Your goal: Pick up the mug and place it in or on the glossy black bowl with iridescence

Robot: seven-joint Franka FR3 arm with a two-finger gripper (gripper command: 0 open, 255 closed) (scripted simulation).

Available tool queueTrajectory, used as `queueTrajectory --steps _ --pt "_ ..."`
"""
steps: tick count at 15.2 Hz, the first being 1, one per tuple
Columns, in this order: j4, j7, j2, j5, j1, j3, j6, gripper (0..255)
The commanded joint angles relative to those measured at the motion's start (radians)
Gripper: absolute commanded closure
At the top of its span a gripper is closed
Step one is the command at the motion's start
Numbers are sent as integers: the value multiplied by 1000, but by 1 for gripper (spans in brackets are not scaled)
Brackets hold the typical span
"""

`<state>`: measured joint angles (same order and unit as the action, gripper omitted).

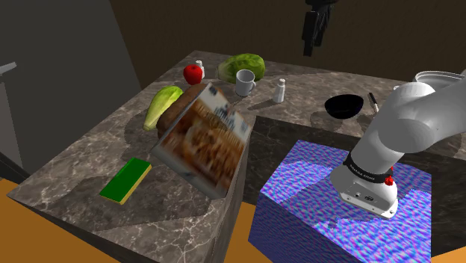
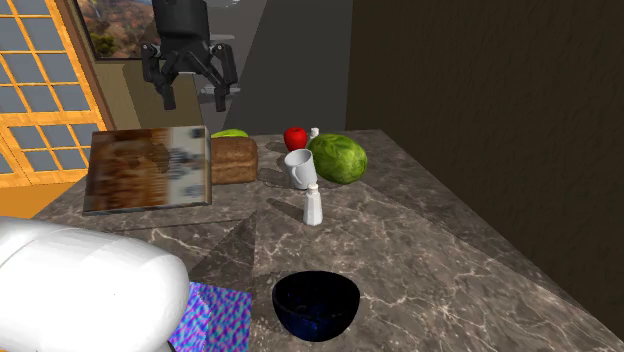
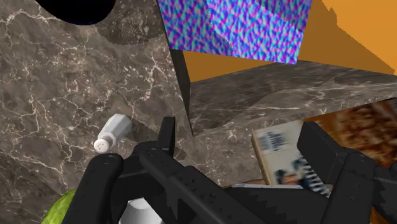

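The gripper (image 2: 195, 98) hangs high above the bench (image 2: 450, 260), fingers spread, holding nothing. The white mug (image 2: 299, 168) stands upright near the bench's far edge in the shoulder view, just beside the cabbage (image 2: 338, 158). A shaker (image 2: 313, 207) stands between the mug and the black bowl (image 2: 316, 304).

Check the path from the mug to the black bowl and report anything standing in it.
A white shaker stands upright on the counter almost directly between the mug and the black bowl, apart from both. Carried low, the mug would likely hit it; lifting it over should clear it.
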<state>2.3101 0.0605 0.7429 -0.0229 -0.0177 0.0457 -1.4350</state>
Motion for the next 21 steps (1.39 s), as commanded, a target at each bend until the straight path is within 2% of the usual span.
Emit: queueTrajectory --steps 1,11,21 --pt "0 0 0 0 0 0 0 0" --pt "40 20 -235 61 -45 -36 -353 0" --pt "-60 25 -547 106 -86 -73 -645 0"
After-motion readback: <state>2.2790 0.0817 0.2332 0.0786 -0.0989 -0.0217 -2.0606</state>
